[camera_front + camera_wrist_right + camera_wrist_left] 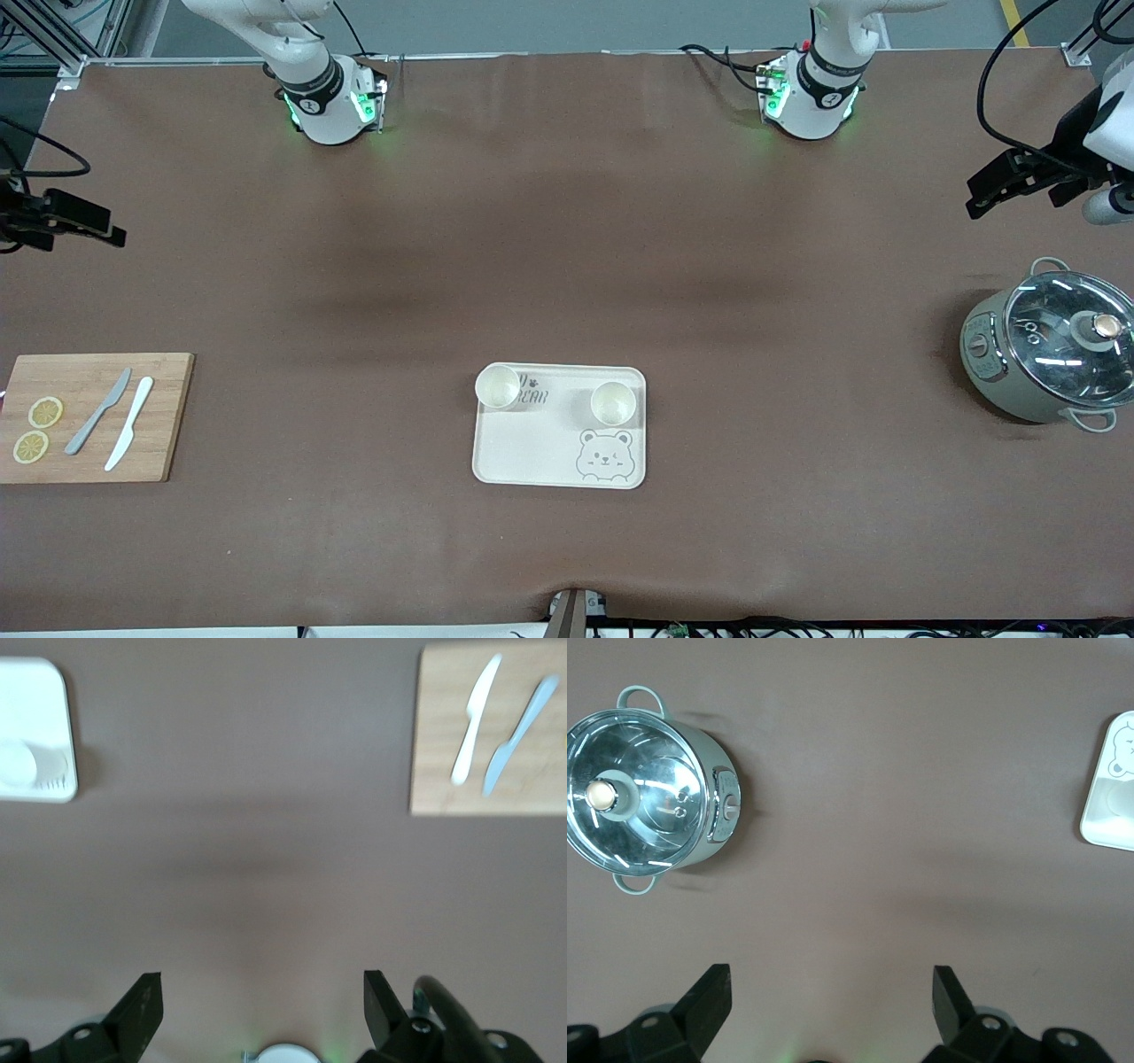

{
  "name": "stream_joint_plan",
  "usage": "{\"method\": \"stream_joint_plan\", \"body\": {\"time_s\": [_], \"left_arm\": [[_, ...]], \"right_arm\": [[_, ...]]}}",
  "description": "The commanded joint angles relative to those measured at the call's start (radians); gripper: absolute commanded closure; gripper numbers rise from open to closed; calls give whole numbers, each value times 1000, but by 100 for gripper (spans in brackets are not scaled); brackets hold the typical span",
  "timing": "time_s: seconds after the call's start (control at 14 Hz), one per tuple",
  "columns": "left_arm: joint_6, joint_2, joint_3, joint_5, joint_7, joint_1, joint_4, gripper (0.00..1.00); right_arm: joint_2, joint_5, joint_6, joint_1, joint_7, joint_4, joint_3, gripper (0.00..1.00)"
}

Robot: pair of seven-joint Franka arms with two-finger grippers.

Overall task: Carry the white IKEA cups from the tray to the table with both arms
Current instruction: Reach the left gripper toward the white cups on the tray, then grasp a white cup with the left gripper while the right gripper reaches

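- I see both white cups standing upright on the bear-printed tray (532, 443), which lies mid-table, on the side nearer the front camera.
- The first cup (497, 386) sits at the tray's corner toward the right arm's end, along the edge farthest from the front camera, over the printed lettering.
- The second cup (613, 402) sits toward the left arm's end, just above the bear drawing and well apart from the first cup.
- My left gripper (830, 992) hangs over bare table near the lidded pot (1050, 346); its jaws are spread wide and hold nothing.
- My right gripper (261, 992) hangs over bare table between the tray and the wooden cutting board (93, 416); its jaws are also wide apart and empty.
- The board carries two knives (115, 421) and two lemon slices (37, 430).
- Neither gripper touches a cup.
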Motion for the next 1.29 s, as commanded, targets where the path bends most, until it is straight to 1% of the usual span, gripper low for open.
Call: {"method": "stream_joint_plan", "body": {"time_s": [0.0, 0.14, 0.29, 0.36, 0.5, 0.64, 0.79, 0.93, 1.07, 1.14, 1.21], "left_arm": [[-16, 48, -19, -7, -71, -6, 58, 0], [-13, 70, -34, -17, -100, -14, 69, 0], [16, 116, -103, -7, -116, -14, 72, 0], [57, 145, -129, -2, -142, -18, 70, 0], [134, 218, -170, -2, -212, -36, 72, 0], [220, 300, -177, -1, -304, -105, 75, 0], [336, 381, -177, -4, -384, -150, 76, 0], [463, 474, -177, -4, -413, -194, 91, 0], [557, 592, -175, -4, -477, -236, 151, 0], [597, 655, -168, -2, -511, -266, 191, 0], [626, 704, -156, 7, -536, -297, 222, 9]], "right_arm": [[21, 80, -68, -35, -22, 19, 1, 0], [39, 54, -53, -41, -24, 19, -1, 0], [73, -60, 62, -37, -25, 19, 1, 0], [94, -84, 74, -32, -25, 14, 2, 0], [101, -81, 33, -32, -10, 2, 3, 0], [91, -75, -36, -27, -10, 8, 6, 0], [85, -67, -94, -15, -9, 15, 12, 0], [99, -90, -64, 40, 8, 23, 6, 0], [120, -75, 14, 34, 54, -1, 4, 0], [137, -70, 33, 39, 83, -14, 6, 0], [148, -67, 44, 51, 126, -15, 6, 0]]}}
